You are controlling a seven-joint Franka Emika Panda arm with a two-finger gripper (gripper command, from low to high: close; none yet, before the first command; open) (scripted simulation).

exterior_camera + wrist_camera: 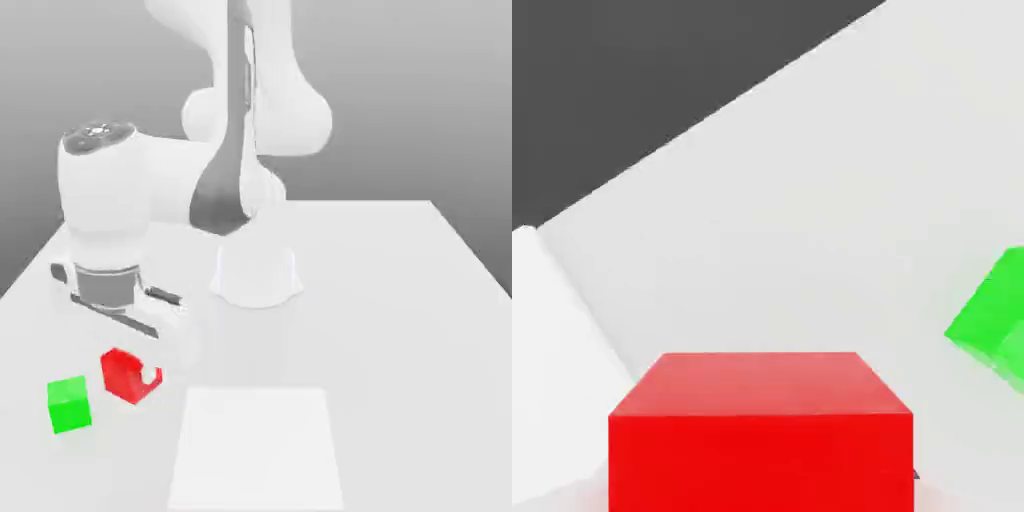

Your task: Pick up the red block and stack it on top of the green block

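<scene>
I have the gripper (134, 374) pointing down on the exterior view's left, its fingers closed in on the red block (126, 376), which sits between them; I can't tell whether it touches the table (400, 330). One fingertip covers part of a red face. Just beside it, farther left and slightly nearer, I see the green block (69, 405), apart from the red one. A white square (258, 450) lies right of both blocks, at the near side, and the arm's base (256, 275) stands at the far side.
</scene>
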